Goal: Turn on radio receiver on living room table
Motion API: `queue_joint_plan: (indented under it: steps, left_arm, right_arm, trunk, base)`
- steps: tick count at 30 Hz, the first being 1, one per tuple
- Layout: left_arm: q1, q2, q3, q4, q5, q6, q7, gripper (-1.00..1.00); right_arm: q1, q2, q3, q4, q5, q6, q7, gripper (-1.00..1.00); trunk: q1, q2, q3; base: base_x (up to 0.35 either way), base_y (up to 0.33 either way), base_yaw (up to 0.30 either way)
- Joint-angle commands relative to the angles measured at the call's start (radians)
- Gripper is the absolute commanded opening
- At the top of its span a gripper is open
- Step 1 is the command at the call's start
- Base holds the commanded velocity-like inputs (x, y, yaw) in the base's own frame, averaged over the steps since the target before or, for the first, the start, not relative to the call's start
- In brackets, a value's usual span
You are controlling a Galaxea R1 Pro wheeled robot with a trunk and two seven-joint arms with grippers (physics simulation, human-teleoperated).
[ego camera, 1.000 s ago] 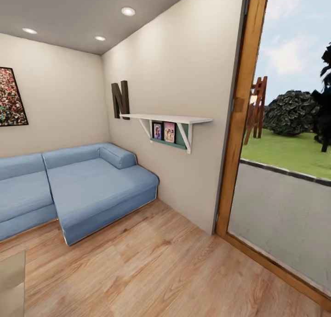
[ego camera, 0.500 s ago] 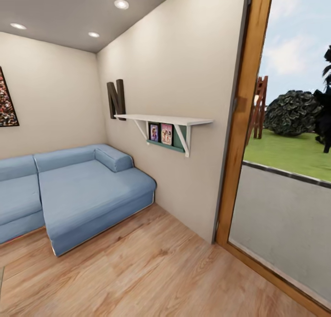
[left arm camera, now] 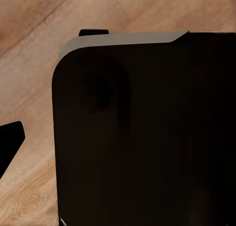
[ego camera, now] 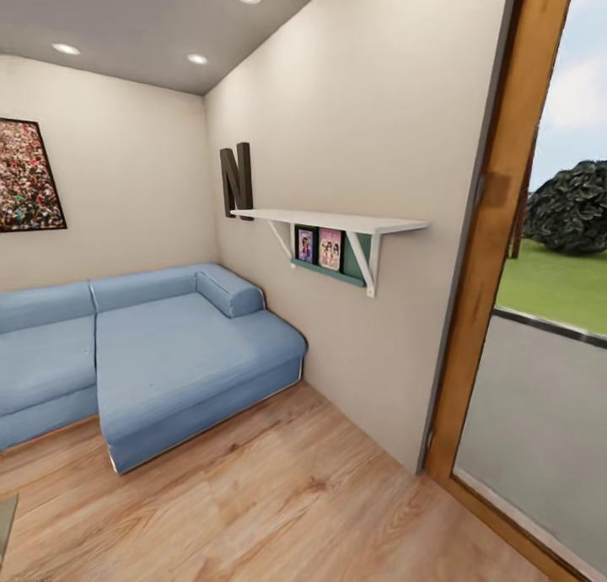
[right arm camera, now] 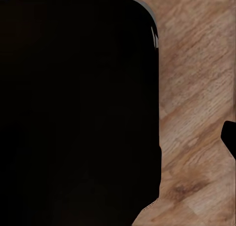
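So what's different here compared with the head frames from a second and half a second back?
The camera has turned, not the furniture: the whole head view has slid right, so the sofa, shelf and letter N sit further right, more of the framed picture shows, and less of the garden. Nothing was grasped or released; the room's things keep their arrangement.

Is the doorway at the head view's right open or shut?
Cannot tell: past the wooden door frame, grass and a bush show, through glass or an opening.
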Motion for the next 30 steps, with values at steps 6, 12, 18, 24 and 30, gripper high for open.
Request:
queue_joint_plan:
  steps: [6,12,18,24,30]
  left_arm:
    - [-0.001,-0.002,0.001,-0.001,0.000,0.001,-0.001,1.00]
    - [0.000,-0.007,0.000,-0.002,0.001,0.001,0.000,1.00]
    - [-0.001,-0.008,0.000,-0.002,0.002,0.001,0.000,1.00]
    - [-0.001,-0.007,0.001,-0.002,0.003,0.001,0.000,1.00]
    - [0.000,-0.007,0.001,-0.002,0.003,-0.001,0.000,1.00]
  right_arm:
    - [0.000,0.000,0.000,0.000,0.000,0.000,0.000,1.00]
    - [0.000,0.000,0.000,0.000,0.000,0.000,0.000,1.00]
    - [0.000,0.000,-0.001,0.000,0.000,0.000,0.000,1.00]
    - [0.000,0.000,-0.001,0.000,0.000,0.001,0.000,1.00]
    - [0.000,-0.001,-0.001,0.000,0.000,0.001,0.000,1.00]
  trunk:
    - [0.000,0.000,-0.003]
    - [0.000,0.000,-0.007]
    - [0.000,0.000,-0.011]
    - [0.000,0.000,-0.015]
    - [0.000,0.000,-0.020]
  base:
    - [0.315,0.000,0.266]
    - [0.317,0.000,0.266]
    - [0.320,0.000,0.265]
    - [0.320,0.000,0.258]
    - [0.320,0.000,0.228]
